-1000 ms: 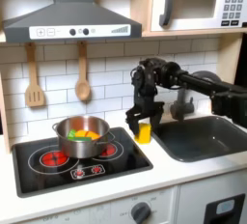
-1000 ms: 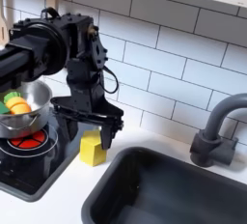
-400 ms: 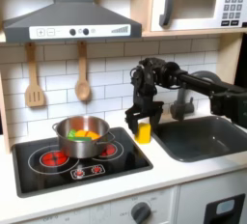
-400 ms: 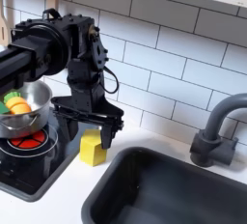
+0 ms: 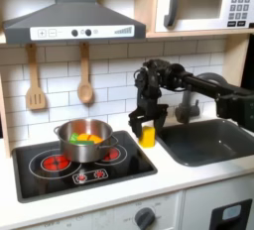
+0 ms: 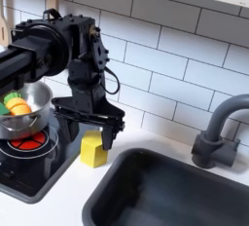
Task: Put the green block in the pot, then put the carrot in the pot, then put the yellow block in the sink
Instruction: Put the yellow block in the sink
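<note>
Toy kitchen, white tile wall, hood + microwave above; pale table [image 5: 189,179] carrying stovetop and basin.

- Pot [image 5: 84,143]: steel, on the stovetop [image 5: 60,170] in first exterior view. Holds carrot [image 6: 17,106] (orange, green tip) and a bit of green [image 5: 75,137], prob. the green block; too small to confirm. First 2 steps look done.
- Yellow block [image 6: 92,149]: upright on table, betw. stovetop edge and sink rim, just beside the sink.
- Sink [image 6: 170,196]: dark grey basin, faucet [image 6: 216,132] at back. Lies to the second exterior view's right of the block.
- Claw [image 6: 89,126]: points straight down, directly over block. Fingers spread, one each side of the block's top; whether pads touch it — can't tell. Not pinching as far as seen.

Key relation: block sits directly below claw, betw. fingers, so no sideways correction judged needed; then a short carry toward the second exterior view's right, over the rim.
</note>
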`<state>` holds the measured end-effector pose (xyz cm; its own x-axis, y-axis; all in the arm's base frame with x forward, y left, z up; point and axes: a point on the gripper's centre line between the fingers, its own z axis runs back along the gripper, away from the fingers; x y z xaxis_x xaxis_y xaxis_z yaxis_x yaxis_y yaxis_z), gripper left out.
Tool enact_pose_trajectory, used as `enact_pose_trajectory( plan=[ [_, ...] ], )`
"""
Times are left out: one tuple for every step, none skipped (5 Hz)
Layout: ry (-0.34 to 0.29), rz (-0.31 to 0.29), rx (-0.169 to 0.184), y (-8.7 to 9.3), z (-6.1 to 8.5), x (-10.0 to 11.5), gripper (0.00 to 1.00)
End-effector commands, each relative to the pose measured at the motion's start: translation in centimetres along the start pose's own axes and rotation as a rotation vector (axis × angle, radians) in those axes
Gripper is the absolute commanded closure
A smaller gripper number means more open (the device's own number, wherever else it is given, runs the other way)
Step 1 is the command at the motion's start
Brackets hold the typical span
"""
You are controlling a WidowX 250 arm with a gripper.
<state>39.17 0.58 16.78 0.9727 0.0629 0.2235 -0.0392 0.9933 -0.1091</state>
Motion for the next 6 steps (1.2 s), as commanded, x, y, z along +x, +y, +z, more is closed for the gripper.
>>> enact_pose_trajectory(
  plan=[
    [0.008,0.004,0.0,0.1,-0.6,0.1,0.0],
    [0.017,0.001,-0.002,0.0,-0.9,0.0,0.0],
    [0.016,0.006,-0.003,0.2,-0.9,0.0,0.0],
    [0.033,0.009,-0.006,0.2,-1.5,0.0,0.0],
    [0.042,0.009,-0.003,0.2,-1.9,-0.1,0.0],
    [0.045,0.011,-0.001,0.2,-2.1,-0.1,0.0]
  ],
)
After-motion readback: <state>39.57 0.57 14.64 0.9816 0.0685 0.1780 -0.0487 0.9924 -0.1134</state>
